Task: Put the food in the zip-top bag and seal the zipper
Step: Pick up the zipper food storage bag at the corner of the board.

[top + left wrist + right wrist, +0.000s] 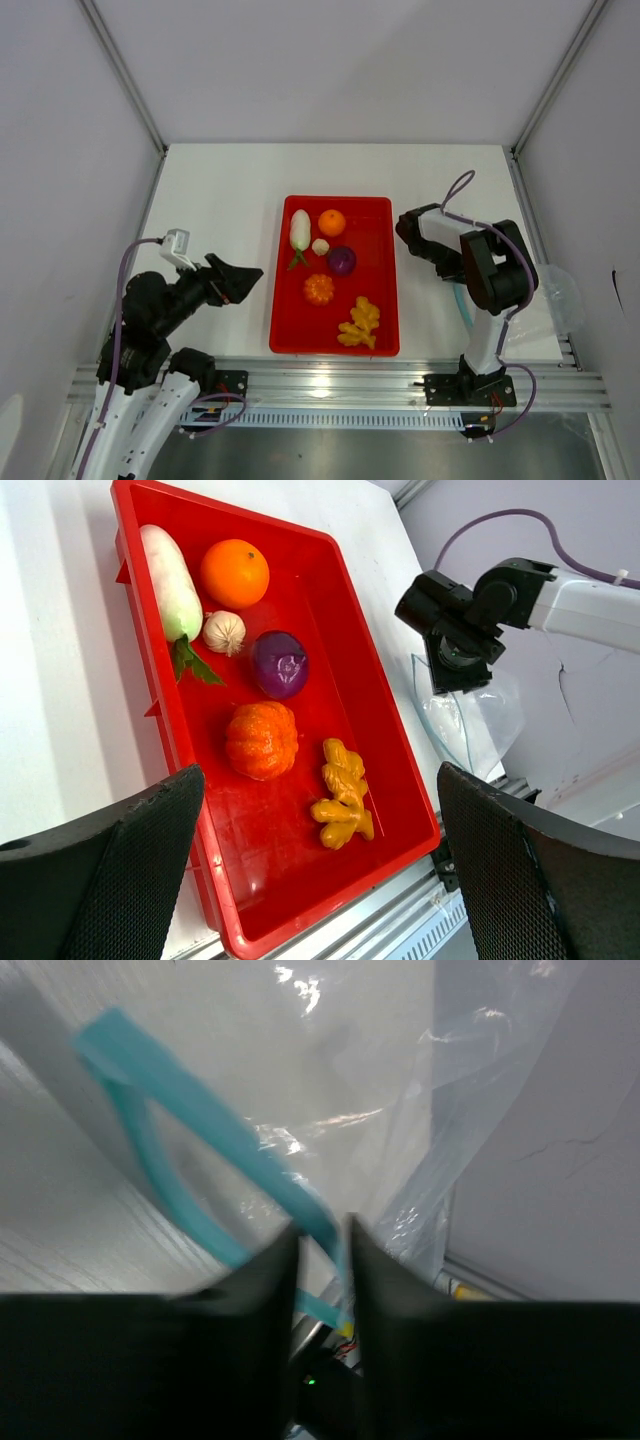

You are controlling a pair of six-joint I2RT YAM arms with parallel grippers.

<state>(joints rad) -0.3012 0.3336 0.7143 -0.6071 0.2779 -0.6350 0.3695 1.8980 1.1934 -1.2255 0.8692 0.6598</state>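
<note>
**Counter** (220, 200): white surface filling the middle of the overhead view and carrying everything below.

**Red tray** (378, 262): rectangular, at frame centre, long side running up the frame. It holds all the food.

**Zip-top bag** (562, 296): clear and crumpled, at the right edge of the overhead view, well apart from the tray, beside and below the right arm. No food is in it.

**Left claw** (243, 282): left of the tray's lower half, over bare counter. Its jaws are spread wide and hold nothing. In its wrist view the pumpkin and ginger lie between and beyond the two fingers.

**Right claw** (322, 1235): right of the tray, pointing down at the bag. Its jaws are drawn together to a narrow slit and pinch the bag's mouth edge.

**Food**, all apart from both claws:
- Radish (300, 230): upper left of the tray.
- Ginger (360, 323): lower right.
- Pumpkin (319, 289): centre left.
- Orange (331, 222): top centre.
- Onion (342, 261): middle.
- Garlic (320, 246): just beside the radish and below the orange.

**Zipper** (190, 1120): blue strip looping from the upper left of the right wrist view down into the slit between the right claw's fingers. The mouth is unsealed.
</note>
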